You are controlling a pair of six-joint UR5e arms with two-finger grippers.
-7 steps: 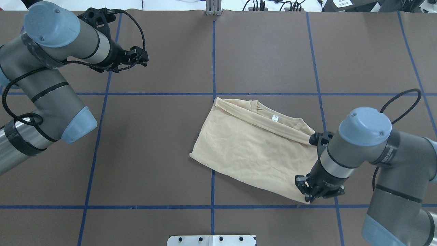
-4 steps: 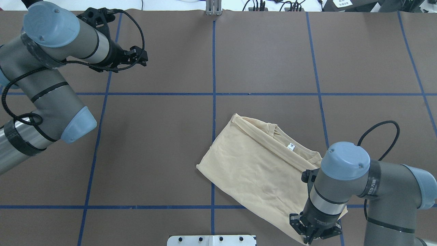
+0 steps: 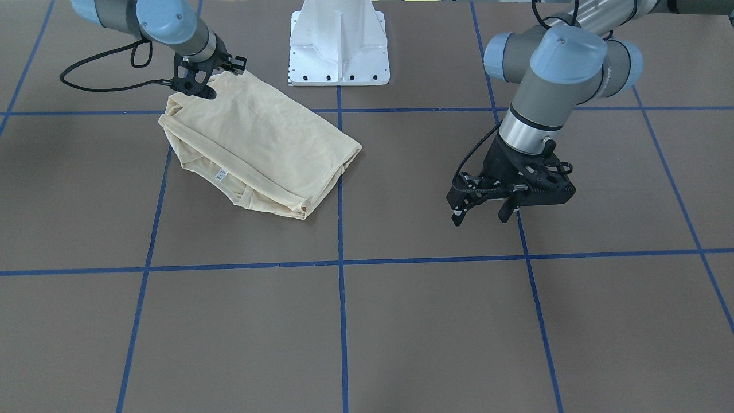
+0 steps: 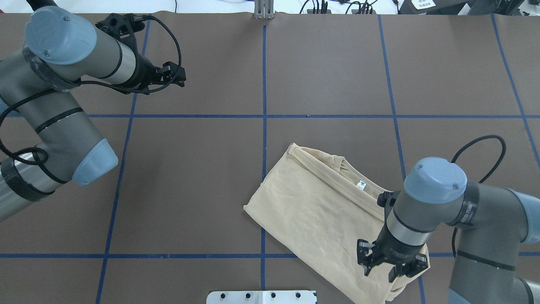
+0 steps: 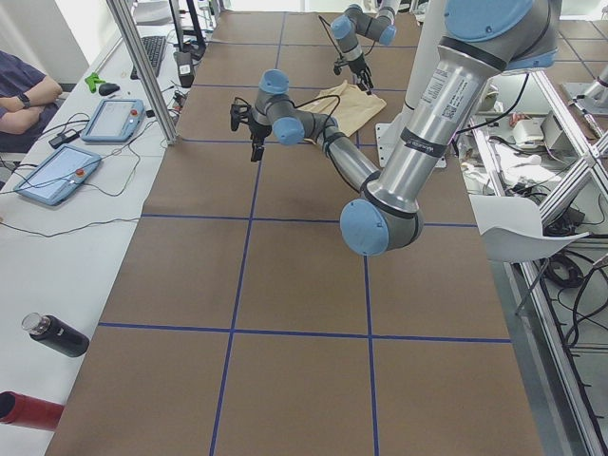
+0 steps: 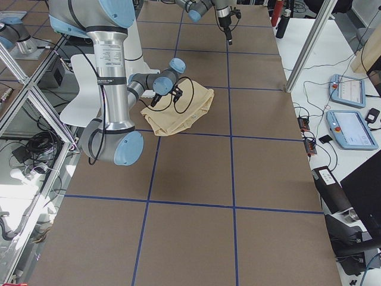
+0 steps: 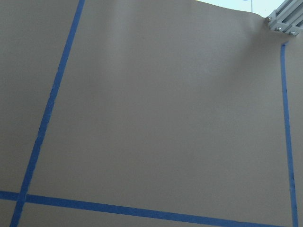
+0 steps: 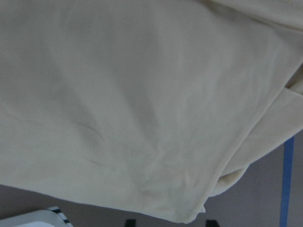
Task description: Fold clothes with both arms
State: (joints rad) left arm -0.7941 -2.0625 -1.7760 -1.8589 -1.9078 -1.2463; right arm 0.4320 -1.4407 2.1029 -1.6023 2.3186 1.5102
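I am looking at the T-shirt (image 4: 320,219) lying on the table (image 4: 190,190) on the robot's right side, close in toward the white pedestal base (image 3: 338,46). It is sitting doubled into a rough oblong on the slant, print hidden, with the neck label (image 4: 360,183) facing up near the collar edge and its near end crossing a blue tape line (image 4: 168,256). The right end effector (image 4: 379,273) is hanging directly over that near end, jaws partly open. In the right wrist view the fingertips (image 8: 129,222) are showing apart at the bottom edge with cloth lying beyond them, and I am seeing nothing pinched, so I am reading it as empty. The left end effector (image 3: 480,217) is hovering over bare table well apart from the shirt, across the centre line, jaws likewise parted and carrying nothing. On handling, I am judging the fabric thin, light and limp: it is likely going to sag, trail and wrinkle rather than keep a shape, and the stacked layers are likely sliding over one another. So I am favouring corner grips, pinching down through every layer, the right one at the end beneath it and the left coming across to the corner nearest the centre line, both lifting together. A mid-panel grab is risking only the top layer and a bunched fold
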